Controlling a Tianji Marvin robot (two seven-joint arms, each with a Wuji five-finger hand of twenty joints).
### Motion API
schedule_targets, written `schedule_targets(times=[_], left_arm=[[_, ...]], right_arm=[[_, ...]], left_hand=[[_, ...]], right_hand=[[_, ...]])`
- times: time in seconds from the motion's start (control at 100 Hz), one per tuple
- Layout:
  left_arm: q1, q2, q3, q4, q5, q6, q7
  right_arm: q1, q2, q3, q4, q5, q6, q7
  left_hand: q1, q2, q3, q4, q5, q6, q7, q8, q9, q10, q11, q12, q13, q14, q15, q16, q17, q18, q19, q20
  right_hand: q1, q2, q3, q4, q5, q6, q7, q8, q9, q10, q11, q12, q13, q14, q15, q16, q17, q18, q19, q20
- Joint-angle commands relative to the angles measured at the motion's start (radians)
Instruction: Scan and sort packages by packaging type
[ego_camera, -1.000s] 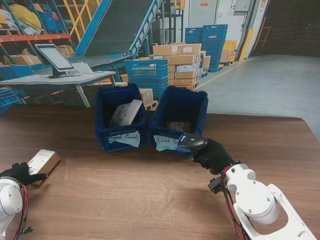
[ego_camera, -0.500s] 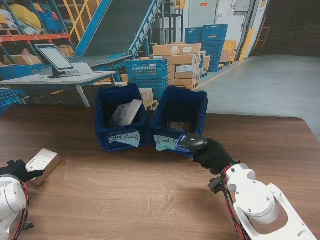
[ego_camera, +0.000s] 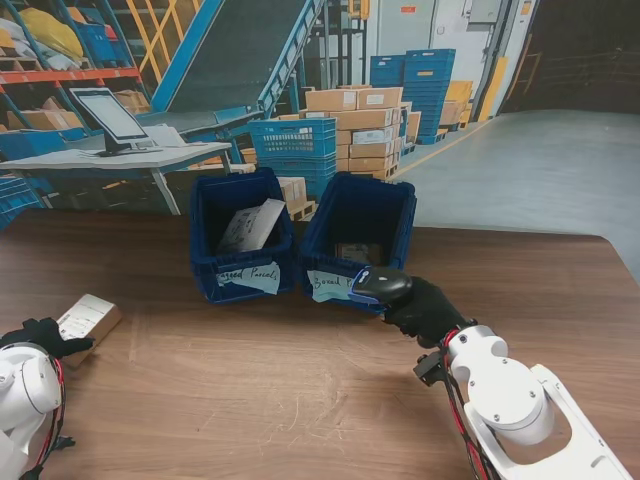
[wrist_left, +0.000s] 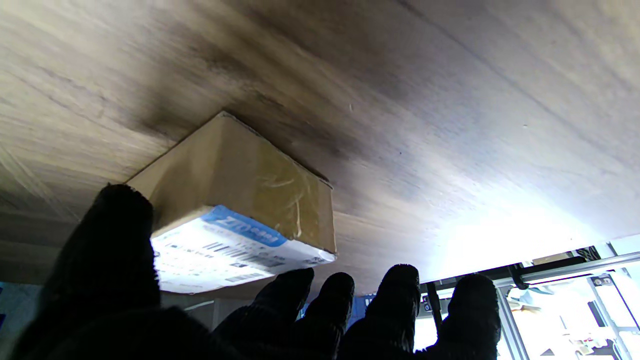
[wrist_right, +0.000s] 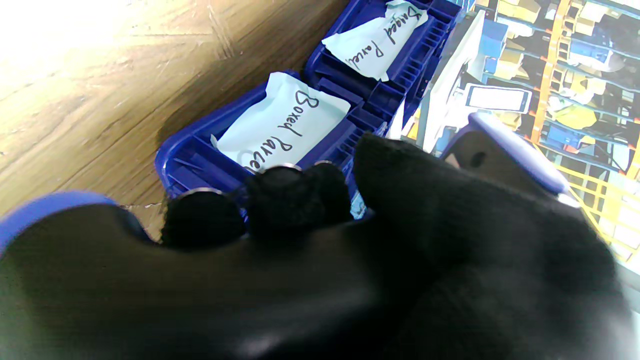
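A small cardboard box (ego_camera: 90, 317) with a white shipping label lies flat on the table at the far left. My left hand (ego_camera: 38, 336) sits at its near end with the fingers spread. In the left wrist view the box (wrist_left: 240, 200) lies between the thumb (wrist_left: 112, 240) and the other fingers (wrist_left: 340, 300), which are not closed on it. My right hand (ego_camera: 425, 310) is shut on a black-and-blue barcode scanner (ego_camera: 380, 285), held at the front of the right bin. In the right wrist view the scanner (wrist_right: 200, 290) fills much of the lower left.
Two blue bins stand side by side in the middle of the table. The left bin (ego_camera: 215, 262) is labelled "Bagged Parcels" and holds a white bag (ego_camera: 252, 225). The right bin (ego_camera: 400, 215) is labelled "Boxed Parcels" (wrist_right: 282, 125) and holds a small parcel (ego_camera: 358, 252).
My left hand has shifted a little at the near end of the box. The right hand with the scanner has edged slightly left.
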Motion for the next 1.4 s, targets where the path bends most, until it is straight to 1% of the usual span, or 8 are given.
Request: schedule_targets(times=[0.0, 0.13, 0.48, 0.64, 0.82, 0.9, 1.0, 1.39], left_arm=[[-0.009, -0.002, 0.010, 0.012, -0.001, 0.012, -0.016], [-0.026, 0.000, 0.030, 0.039, 0.008, 0.019, -0.011], [-0.072, -0.015, 0.109, 0.117, -0.011, 0.098, 0.131], [-0.088, -0.026, 0.128, 0.148, -0.031, 0.119, 0.205], [-0.104, -0.041, 0.135, 0.188, -0.070, 0.124, 0.296], [-0.109, -0.049, 0.132, 0.204, -0.095, 0.114, 0.340], [-0.111, -0.059, 0.124, 0.214, -0.113, 0.101, 0.391], [-0.075, -0.067, 0.091, 0.163, -0.121, 0.079, 0.417]], right_arm=[[-0.001, -0.005, -0.002, -0.006, 0.002, -0.001, 0.019], [-0.001, -0.003, 0.000, -0.005, 0.002, -0.002, 0.024], [0.002, -0.002, 0.005, -0.006, -0.002, 0.001, 0.028], [0.003, -0.003, 0.005, -0.005, -0.002, -0.001, 0.027], [0.001, -0.003, 0.008, -0.005, -0.003, -0.001, 0.027], [0.000, -0.002, 0.009, -0.005, -0.002, 0.000, 0.029], [-0.002, -0.003, 0.009, -0.005, -0.002, 0.000, 0.027], [-0.003, -0.006, 0.009, -0.003, 0.003, -0.009, 0.015]], left_hand=[[-0.013, -0.036, -0.032, -0.004, 0.030, 0.042, 0.008, -0.010, 0.034, 0.033, -0.013, 0.007, 0.003, 0.018, 0.004, 0.000, -0.001, 0.026, -0.011, 0.007], [0.027, -0.119, -0.017, -0.009, 0.075, 0.055, 0.019, -0.009, 0.089, 0.051, 0.000, 0.013, 0.057, 0.037, 0.032, 0.015, 0.021, 0.044, 0.012, 0.009], [-0.097, -0.362, 0.589, -0.027, 0.277, -0.010, 0.100, 0.082, 0.340, 0.013, 0.072, 0.175, 0.272, 0.032, 0.210, 0.212, 0.076, 0.084, 0.332, 0.108], [-0.031, -0.405, 0.730, 0.017, 0.351, -0.074, 0.206, 0.226, 0.359, -0.044, 0.367, 0.319, 0.385, 0.009, 0.343, 0.365, 0.130, 0.100, 0.518, 0.186], [0.095, -0.438, 0.796, 0.074, 0.358, -0.142, 0.544, 0.399, 0.487, -0.093, 0.592, 0.323, 0.559, -0.013, 0.508, 0.491, 0.246, 0.149, 0.750, 0.288], [0.230, -0.534, 0.806, -0.004, 0.353, -0.191, 0.750, 0.402, 0.622, -0.113, 0.537, 0.523, 0.639, -0.024, 0.599, 0.544, 0.304, 0.169, 0.820, 0.319], [0.350, -0.581, 0.815, -0.002, 0.397, -0.252, 0.937, 0.366, 0.770, -0.141, 0.490, 0.627, 0.747, -0.018, 0.675, 0.650, 0.375, 0.196, 0.890, 0.357], [0.370, -0.633, 0.849, -0.004, 0.459, -0.294, 1.059, 0.350, 0.828, -0.139, 0.524, 0.620, 0.825, -0.008, 0.720, 0.702, 0.443, 0.217, 0.953, 0.394]], right_hand=[[0.096, 0.067, 0.122, 0.021, 0.040, -0.060, 0.002, 0.000, 0.012, 0.024, -0.007, 0.007, 0.025, 0.003, 0.029, 0.018, 0.011, 0.003, 0.062, 0.023], [0.096, 0.067, 0.122, 0.021, 0.040, -0.061, 0.002, 0.000, 0.012, 0.023, -0.007, 0.007, 0.025, 0.002, 0.029, 0.018, 0.009, 0.002, 0.062, 0.023], [0.096, 0.067, 0.121, 0.021, 0.040, -0.062, 0.002, -0.001, 0.011, 0.023, -0.008, 0.007, 0.025, 0.004, 0.029, 0.018, 0.011, 0.006, 0.062, 0.023], [0.095, 0.069, 0.121, 0.022, 0.039, -0.061, 0.002, -0.001, 0.012, 0.022, -0.008, 0.007, 0.024, 0.005, 0.029, 0.018, 0.009, 0.002, 0.061, 0.023], [0.095, 0.069, 0.121, 0.022, 0.039, -0.062, 0.002, -0.002, 0.012, 0.023, -0.008, 0.006, 0.025, 0.001, 0.029, 0.018, 0.011, 0.003, 0.063, 0.023], [0.096, 0.069, 0.120, 0.022, 0.038, -0.062, 0.001, -0.002, 0.011, 0.024, -0.008, 0.006, 0.025, 0.003, 0.029, 0.018, 0.011, 0.004, 0.062, 0.023], [0.096, 0.070, 0.119, 0.021, 0.039, -0.062, 0.002, -0.002, 0.011, 0.023, -0.008, 0.006, 0.025, 0.002, 0.029, 0.018, 0.011, 0.005, 0.062, 0.023], [0.096, 0.069, 0.120, 0.022, 0.038, -0.061, 0.001, -0.002, 0.012, 0.024, -0.008, 0.006, 0.026, 0.004, 0.029, 0.018, 0.011, 0.004, 0.063, 0.023]])
